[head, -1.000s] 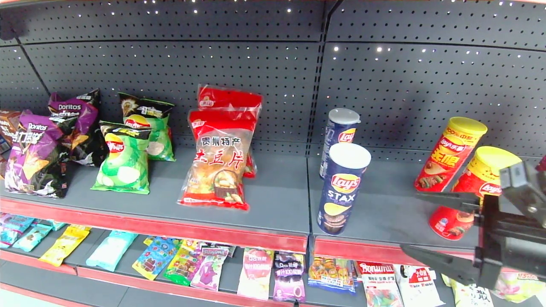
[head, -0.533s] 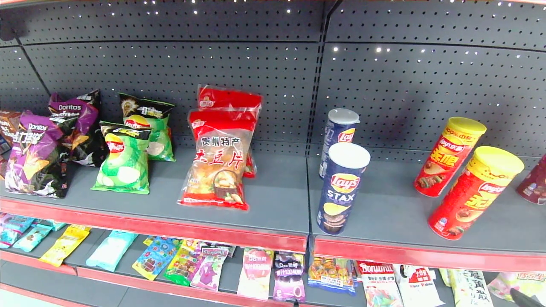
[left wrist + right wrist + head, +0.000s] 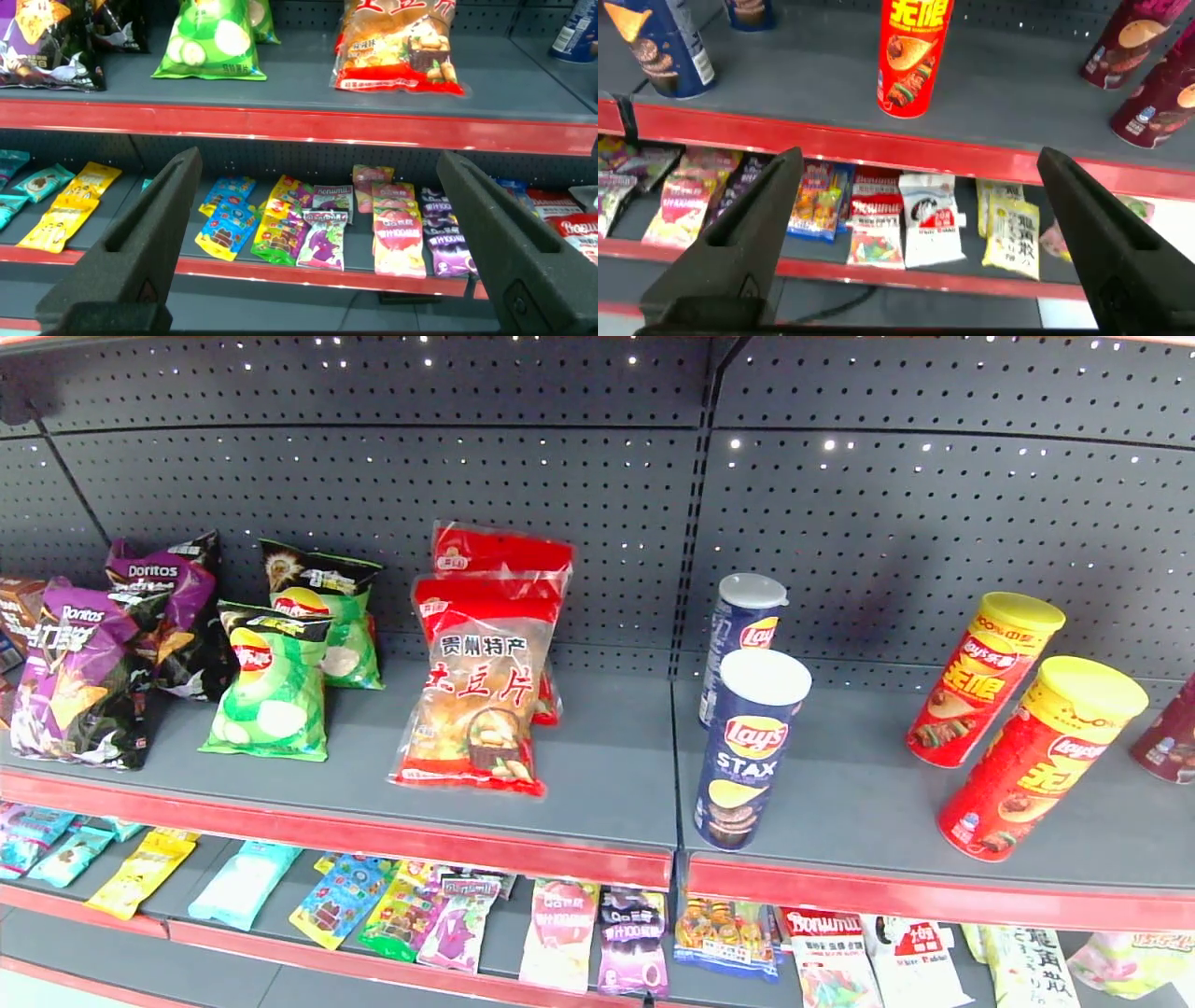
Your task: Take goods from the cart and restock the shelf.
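Wrist views show left gripper [image 3: 318,161] and right gripper [image 3: 920,157] gaping empty, the right facing a red chip can.

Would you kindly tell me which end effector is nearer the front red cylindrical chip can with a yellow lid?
Right. The right end effector sits below and before the red chip can; the left end effector faces the red-and-clear snack bag, to the can's left.

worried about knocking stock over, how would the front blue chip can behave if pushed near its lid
The front blue chip can is tall and narrow, standing upright near the red front edge of the shelf, so a high push would probably tip it. Once down, its round body would likely roll.
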